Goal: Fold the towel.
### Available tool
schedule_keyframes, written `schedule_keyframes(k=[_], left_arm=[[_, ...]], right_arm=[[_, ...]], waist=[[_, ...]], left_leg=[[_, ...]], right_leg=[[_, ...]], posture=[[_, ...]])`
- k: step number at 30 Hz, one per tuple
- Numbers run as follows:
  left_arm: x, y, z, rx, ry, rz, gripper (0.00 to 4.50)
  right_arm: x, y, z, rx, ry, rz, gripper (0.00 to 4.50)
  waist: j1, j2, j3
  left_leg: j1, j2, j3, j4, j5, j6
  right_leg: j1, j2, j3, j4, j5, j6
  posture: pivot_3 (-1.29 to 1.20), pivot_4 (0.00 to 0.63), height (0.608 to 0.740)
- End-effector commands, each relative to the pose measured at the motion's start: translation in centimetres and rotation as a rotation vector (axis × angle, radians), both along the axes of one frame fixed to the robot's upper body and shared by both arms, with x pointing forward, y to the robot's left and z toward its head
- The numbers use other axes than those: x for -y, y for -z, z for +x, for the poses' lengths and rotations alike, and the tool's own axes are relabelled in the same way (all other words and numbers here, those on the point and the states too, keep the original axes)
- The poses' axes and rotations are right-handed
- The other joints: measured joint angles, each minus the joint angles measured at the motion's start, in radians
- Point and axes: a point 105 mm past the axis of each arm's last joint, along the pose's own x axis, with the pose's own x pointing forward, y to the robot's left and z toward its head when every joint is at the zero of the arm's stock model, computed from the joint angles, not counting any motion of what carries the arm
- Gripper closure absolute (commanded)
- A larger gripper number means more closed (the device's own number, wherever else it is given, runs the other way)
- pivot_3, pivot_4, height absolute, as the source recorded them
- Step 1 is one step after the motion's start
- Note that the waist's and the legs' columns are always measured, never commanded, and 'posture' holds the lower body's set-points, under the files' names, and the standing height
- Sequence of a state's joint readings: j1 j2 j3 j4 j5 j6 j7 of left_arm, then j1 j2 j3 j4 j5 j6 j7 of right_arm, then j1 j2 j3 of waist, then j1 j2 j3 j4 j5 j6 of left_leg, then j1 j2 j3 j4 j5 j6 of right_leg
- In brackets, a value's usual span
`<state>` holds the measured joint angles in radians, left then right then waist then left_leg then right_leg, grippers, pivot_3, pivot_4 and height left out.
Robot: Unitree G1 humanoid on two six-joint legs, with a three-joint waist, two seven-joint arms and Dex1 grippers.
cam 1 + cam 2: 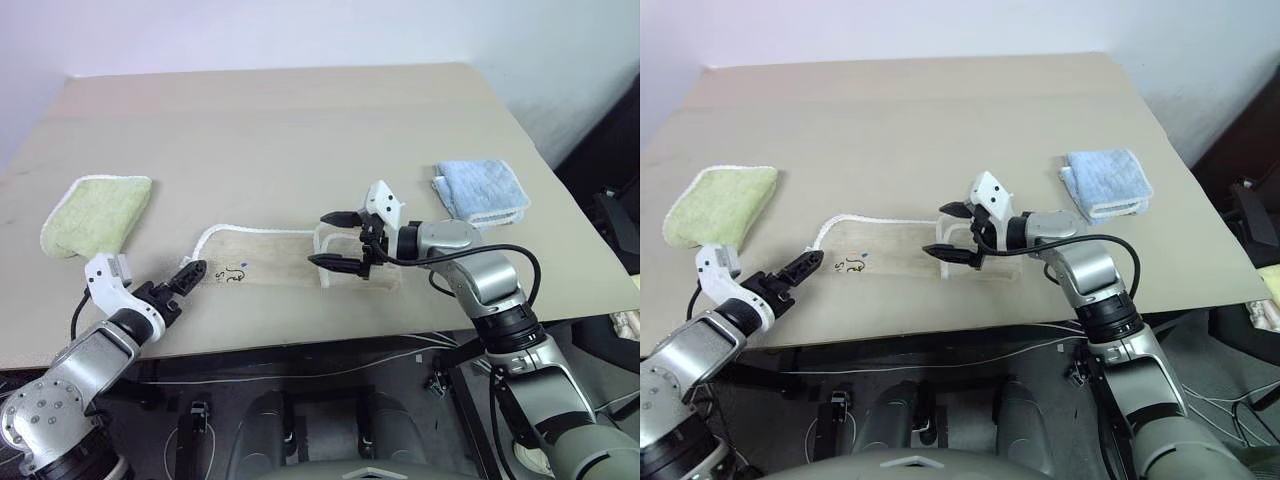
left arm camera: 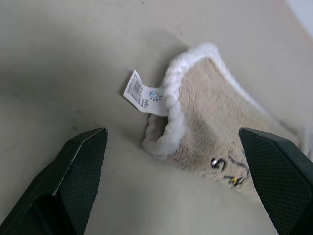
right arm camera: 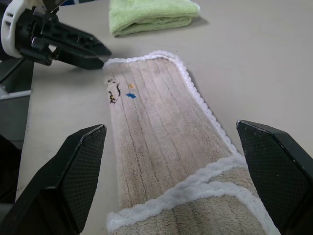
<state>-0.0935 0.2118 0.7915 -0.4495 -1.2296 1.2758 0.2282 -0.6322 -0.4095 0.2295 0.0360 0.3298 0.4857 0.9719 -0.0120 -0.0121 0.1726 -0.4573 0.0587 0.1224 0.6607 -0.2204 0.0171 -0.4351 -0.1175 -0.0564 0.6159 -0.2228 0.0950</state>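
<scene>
Left gripper (image 1: 192, 272) fingers spread wide, empty, just off the towel's (image 1: 285, 265) left end. Right gripper (image 1: 333, 240) also wide, empty, poised over the towel's folded right end, which it partly hid. Towel lay as a long strip near the table's (image 1: 300, 130) front edge. Green cloth (image 1: 95, 213) at left edge, blue cloth (image 1: 480, 189) toward right edge.

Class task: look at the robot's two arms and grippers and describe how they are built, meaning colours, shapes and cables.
Both arms are silver-grey metal with rounded, cylindrical segments and black joint bands. Each ends in a white wrist housing and a black gripper, the left gripper and the right gripper. The fingers are black, wedge-shaped and tapered, with fine cross-hatched pads. Black cables loop along both forearms.
</scene>
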Motion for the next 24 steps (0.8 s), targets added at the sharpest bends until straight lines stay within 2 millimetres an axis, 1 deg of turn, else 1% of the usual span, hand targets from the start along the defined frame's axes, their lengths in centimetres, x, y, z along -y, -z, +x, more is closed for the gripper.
schedule_keyframes(k=[1,5,8,11,14,17,19,21,24], left_arm=[[1.2,1.6,0.1,-0.073,0.026,-0.096,0.00],[1.8,1.6,0.8,-0.080,0.034,-0.172,0.00],[2.6,1.5,1.5,-0.082,0.072,-0.182,0.00],[3.7,1.0,2.3,-0.074,0.135,-0.208,0.00],[4.1,0.3,2.8,-0.053,0.147,-0.249,0.00],[4.3,0.0,3.1,-0.046,0.143,-0.294,0.00],[4.9,-0.2,3.3,-0.043,0.165,-0.315,0.00],[5.4,-0.5,3.3,-0.036,0.191,-0.327,0.00],[5.2,-0.7,3.4,-0.039,0.186,-0.328,0.00]], right_arm=[[0.1,-1.4,0.3,0.056,0.000,0.008,0.01],[0.4,-1.6,0.5,0.066,0.018,0.003,0.01],[0.6,-1.5,0.7,0.070,0.043,0.002,0.01],[0.5,-0.4,0.8,0.117,0.067,-0.068,0.01],[0.4,-0.3,0.2,0.117,0.047,-0.075,0.01],[0.3,-0.5,-0.3,0.114,0.031,-0.064,0.01],[0.4,-0.7,0.3,0.120,0.082,-0.046,0.01],[0.4,-0.8,0.4,0.123,0.098,-0.039,0.01],[0.5,-0.9,0.4,0.130,0.097,-0.038,0.01]], waist=[[0.001,0.001,0.000],[0.004,0.002,-0.001],[0.014,0.002,-0.001],[0.030,0.004,-0.002],[0.038,0.006,-0.004],[0.048,0.006,-0.004],[0.053,0.006,-0.004],[0.054,0.006,-0.004],[0.051,0.006,-0.004]], left_leg=[[0.000,0.000,0.000,0.000,0.000,0.000],[0.005,-0.001,-0.001,0.000,0.000,0.000],[0.011,-0.001,-0.001,-0.003,-0.001,0.000],[0.013,-0.001,0.002,-0.009,-0.001,0.000],[0.012,0.000,0.006,-0.016,0.000,-0.001],[0.011,0.001,0.008,-0.016,0.000,0.000],[0.010,0.001,0.009,-0.016,-0.001,0.000],[0.009,0.001,0.010,-0.016,-0.001,0.000],[0.003,0.000,0.010,-0.015,-0.001,0.001]], right_leg=[[0.000,0.000,0.000,0.000,0.000,0.000],[0.001,-0.001,0.000,-0.001,0.000,0.000],[0.005,-0.002,0.000,-0.004,0.000,-0.001],[0.005,-0.003,0.000,-0.008,0.003,-0.005],[0.005,-0.004,-0.002,-0.015,0.006,-0.009],[0.005,-0.004,-0.001,-0.018,0.006,-0.009],[0.005,-0.004,-0.001,-0.020,0.006,-0.009],[0.005,-0.004,-0.001,-0.021,0.006,-0.010],[0.001,-0.004,-0.001,-0.022,0.006,-0.010]], posture=[[0.00,0.150,0.740],[0.00,0.150,0.740],[0.00,0.150,0.740],[0.00,0.150,0.740],[0.00,0.150,0.740],[0.00,0.150,0.740],[0.00,0.150,0.740],[0.00,0.150,0.740],[0.00,0.150,0.740]])
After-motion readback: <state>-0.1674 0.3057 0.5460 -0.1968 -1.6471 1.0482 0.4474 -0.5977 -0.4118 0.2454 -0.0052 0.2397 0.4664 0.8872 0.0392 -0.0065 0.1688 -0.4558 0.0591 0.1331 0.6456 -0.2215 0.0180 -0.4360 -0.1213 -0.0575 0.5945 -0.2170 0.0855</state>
